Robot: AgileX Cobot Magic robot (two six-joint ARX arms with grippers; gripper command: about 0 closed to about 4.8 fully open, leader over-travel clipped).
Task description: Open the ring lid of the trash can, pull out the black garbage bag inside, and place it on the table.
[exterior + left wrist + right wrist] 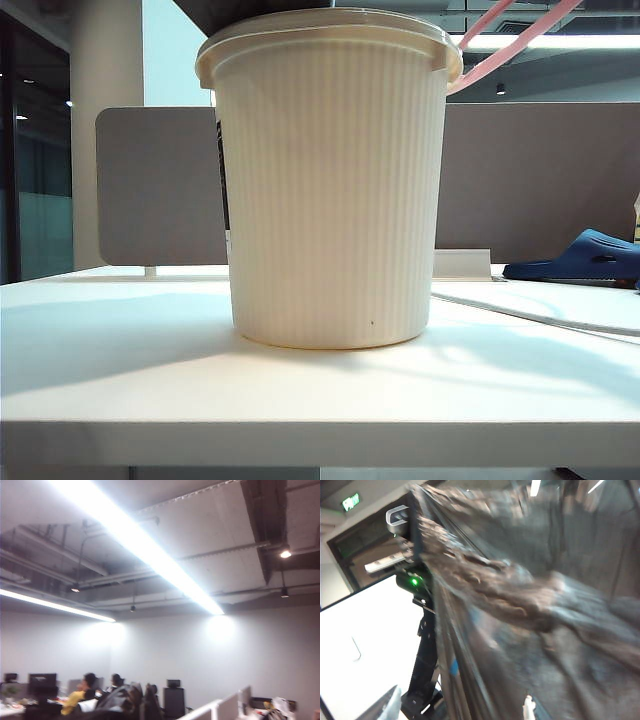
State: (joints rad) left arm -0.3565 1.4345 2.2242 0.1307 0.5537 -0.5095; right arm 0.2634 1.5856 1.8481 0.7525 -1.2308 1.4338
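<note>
With ring lid (pixel 505 42) raised, trash can (pixel 331 180) upright, left gripper unseen, its state unclear, right gripper part open.

Exterior view counts: 1 trash can (pixel 330 190), centre frame. 1 ring lid (pixel 505 45), pink hoop, raised at abt 1 o'clock off the can's rim. 1 table (pixel 150 380). 1 grey-brown partition panel (pixel 160 190) behind, 9 to 3 o'clock. 1 blue slipper (pixel 585 258) at 3 o'clock.

Right wrist view: 1 black garbage bag (pixel 535 615), blurred, fills most of frame. 1 green indicator light (pixel 414 582) at abt 10 o'clock of it.

Left wrist view: 2 long ceiling light strips (pixel 135 540), 4 small spot lamps (pixel 285 553). No. of seated people unclear, too dim.

Grippers visible in any view: 1.
</note>
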